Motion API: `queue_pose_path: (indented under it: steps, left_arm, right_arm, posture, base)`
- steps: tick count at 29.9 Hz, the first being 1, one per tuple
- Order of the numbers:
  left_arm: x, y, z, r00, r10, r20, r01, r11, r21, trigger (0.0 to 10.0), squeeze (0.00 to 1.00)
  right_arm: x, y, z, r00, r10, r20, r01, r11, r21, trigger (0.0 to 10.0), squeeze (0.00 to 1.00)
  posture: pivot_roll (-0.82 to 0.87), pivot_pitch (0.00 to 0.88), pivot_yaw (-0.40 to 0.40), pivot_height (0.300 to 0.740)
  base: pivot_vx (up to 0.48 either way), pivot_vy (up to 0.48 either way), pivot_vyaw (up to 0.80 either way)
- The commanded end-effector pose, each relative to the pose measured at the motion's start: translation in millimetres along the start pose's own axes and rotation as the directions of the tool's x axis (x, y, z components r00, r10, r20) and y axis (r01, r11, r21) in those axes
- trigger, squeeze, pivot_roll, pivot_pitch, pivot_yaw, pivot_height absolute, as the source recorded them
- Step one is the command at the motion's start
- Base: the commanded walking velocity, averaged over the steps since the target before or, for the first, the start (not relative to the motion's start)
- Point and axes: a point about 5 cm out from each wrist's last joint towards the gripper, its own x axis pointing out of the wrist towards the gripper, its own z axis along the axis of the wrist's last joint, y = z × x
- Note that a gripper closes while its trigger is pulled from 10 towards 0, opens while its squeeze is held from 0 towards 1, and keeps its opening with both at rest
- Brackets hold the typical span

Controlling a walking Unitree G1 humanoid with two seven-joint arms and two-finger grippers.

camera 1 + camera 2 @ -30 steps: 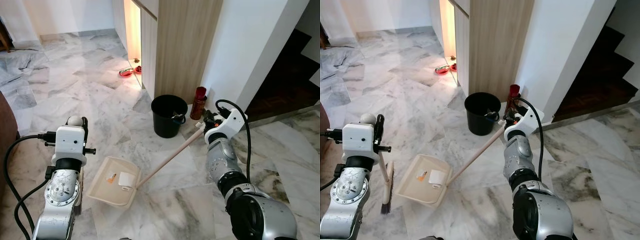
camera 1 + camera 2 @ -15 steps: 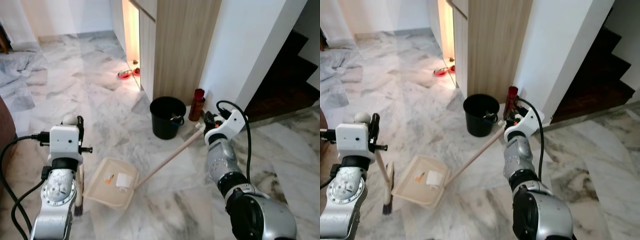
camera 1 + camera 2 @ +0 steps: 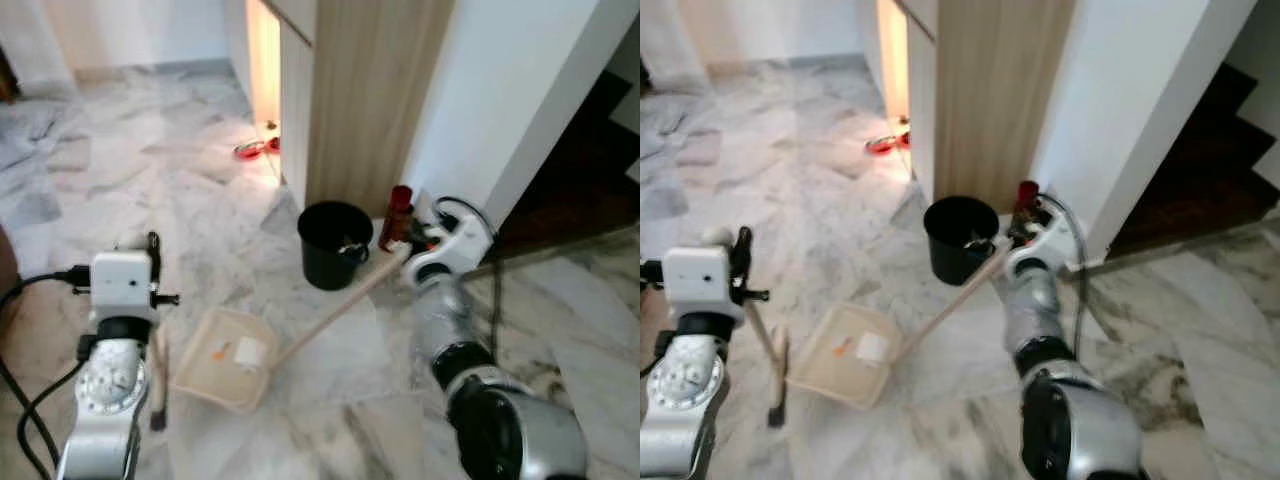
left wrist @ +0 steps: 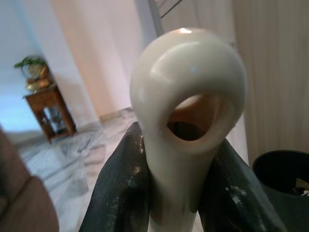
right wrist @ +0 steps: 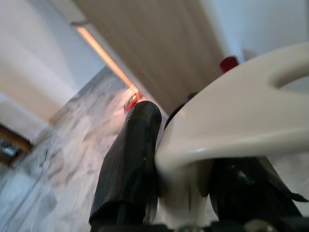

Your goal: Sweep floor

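Observation:
A cream dustpan (image 3: 225, 357) lies on the marble floor holding a scrap of white paper (image 3: 247, 352) and an orange bit. Its long pale handle (image 3: 335, 310) slants up to my right gripper (image 5: 188, 179), which is shut on the handle's end next to the black bin (image 3: 335, 243). My left gripper (image 4: 181, 186) is shut on the looped top of a broom handle (image 4: 186, 96). The broom (image 3: 762, 345) slants down beside my left arm, and its dark brush (image 3: 775, 412) rests on the floor left of the dustpan.
A red bottle (image 3: 400, 210) stands behind the bin, against a wooden cabinet (image 3: 360, 90). Red bowls (image 3: 255, 148) sit by the lit gap in the cabinet. Dark stairs (image 3: 1200, 180) go up on the right. Open marble floor stretches to the left and ahead.
The whole picture has shifted slightly and blurred, so the camera moved. Both grippers keep their hold, and the dustpan and broom keep about the same place relative to the bin.

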Motion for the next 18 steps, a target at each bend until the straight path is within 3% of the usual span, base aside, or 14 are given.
queue_pose_path:
  steps: [1,18]
  left_arm:
    - [2.8,-4.5,13.9,0.997,-0.004,0.074,0.006,1.000,-0.019,10.0,0.00]
    - [3.0,-4.5,15.1,0.997,-0.001,0.079,0.002,1.000,-0.019,10.0,0.00]
  right_arm:
    - [4.5,-3.8,18.9,0.998,-0.013,0.068,0.010,0.999,0.033,10.0,0.00]
    - [4.5,-0.6,20.3,0.996,0.016,0.083,-0.016,1.000,0.009,10.0,0.00]
  posture:
    - [0.21,0.008,-0.041,0.740]
    - [0.21,0.012,-0.048,0.740]
  base:
    - [0.428,0.000,0.00]
    - [0.424,0.000,0.09]
